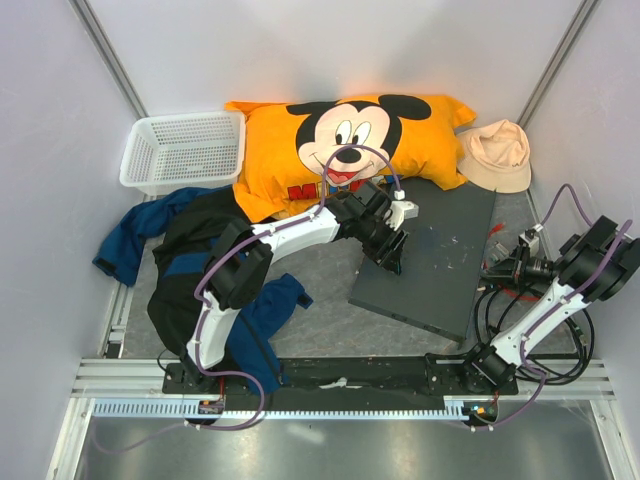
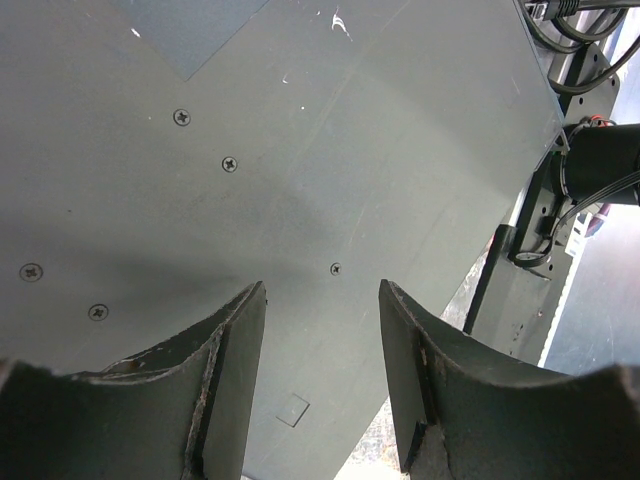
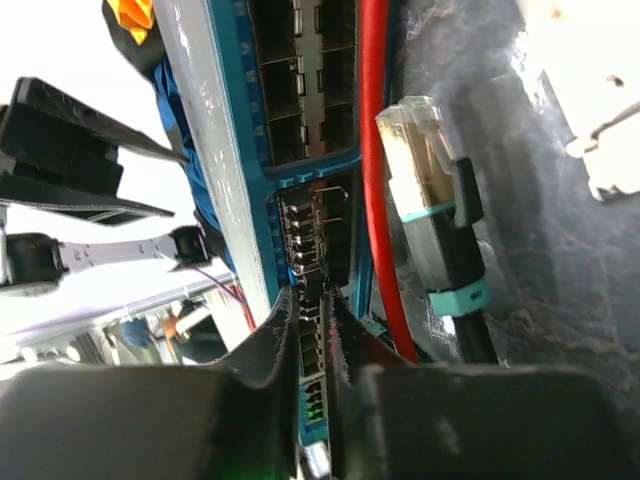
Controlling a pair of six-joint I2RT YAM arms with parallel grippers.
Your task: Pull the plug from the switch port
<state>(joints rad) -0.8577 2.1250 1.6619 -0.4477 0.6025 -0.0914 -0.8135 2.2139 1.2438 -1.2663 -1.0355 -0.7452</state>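
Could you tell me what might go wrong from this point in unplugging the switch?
1. The left gripper is open above the switch, not clamping it, so a pull may drag the box.
2. The right gripper sits tight against the ports, with the red cable alongside; it could snag that.
3. A loose plug lies nearby and could be grabbed by mistake.

The left arm (image 1: 290, 232) goes up from its base, bends at the elbow and stretches out to the right. Its wrist tips over, so the left fingers (image 2: 228, 360) point down. They are wide apart, with a big gap between them. The right arm (image 1: 545, 315) leans up and to the right, then folds back hard at the elbow toward the left. The right fingers (image 3: 270, 350) are squeezed close, with only a thin slit between the tips.
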